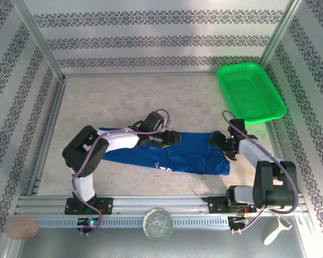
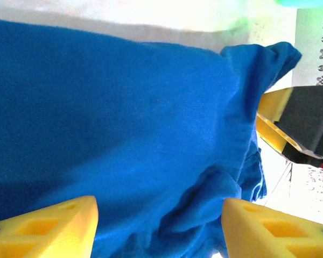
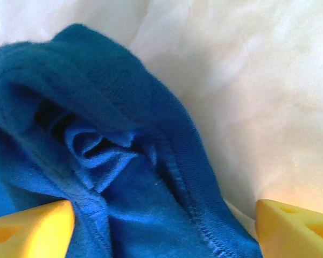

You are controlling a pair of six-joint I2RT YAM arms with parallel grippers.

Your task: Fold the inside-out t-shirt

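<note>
At the left we see the left arm (image 1: 105,145) lying across the left end of the inside-out t-shirt (image 1: 196,153). That end is mostly covered, with only a thin blue strip showing above the arm and a wedge below it. The shirt is royal blue, drawn out into a long, rumpled band across the middle of the table (image 1: 151,102). It widens toward the right and has white lettering (image 1: 166,169) by its near edge, too small for us to read. The left gripper (image 1: 171,138) sits low over the middle of the band. From its wrist view its yellow fingers (image 2: 48,228) stand apart, with smooth cloth spread beyond them and nothing pinched, so we call it released; whether the tips touch the cloth we cannot tell. Further right, the right gripper (image 1: 219,144) meets the shirt's right end. Its fingers (image 3: 29,231) are spread wide on either side of a bunched, stitched hem fold and clamp nothing. The dark inside of that fold is partly visible to us. The green basket (image 1: 251,91) sits at the far right, well apart from the shirt.
</note>
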